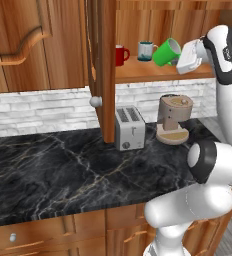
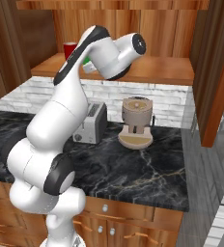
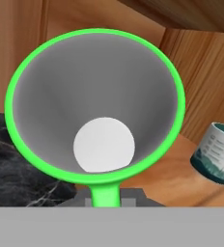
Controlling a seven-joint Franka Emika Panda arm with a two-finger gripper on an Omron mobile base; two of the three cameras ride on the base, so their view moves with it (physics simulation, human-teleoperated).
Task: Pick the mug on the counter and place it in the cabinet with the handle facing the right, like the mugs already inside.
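Note:
The green mug (image 1: 166, 52) hangs tilted over the middle-left part of the cabinet shelf (image 1: 138, 73), mouth turned toward the hand. My gripper (image 1: 179, 60) is shut on it from the right. In the hand view the mug's grey inside (image 3: 97, 106) faces the camera and its green handle (image 3: 105, 195) points down between my fingers, which it mostly hides. The red mug (image 1: 121, 55) and the teal mug (image 1: 146, 51) stand on the shelf to the left of the green one; the teal mug (image 3: 215, 153) shows tilted at the right of the hand view. Below lies the black counter (image 1: 63, 170).
The open cabinet door (image 1: 102, 70) with its pale knob (image 1: 95, 101) hangs left of the shelf. A toaster (image 1: 130, 128) and a coffee machine (image 1: 174, 119) stand on the counter under the shelf. My own arm (image 2: 75, 96) blocks the middle-left part of the shelf in the right base view.

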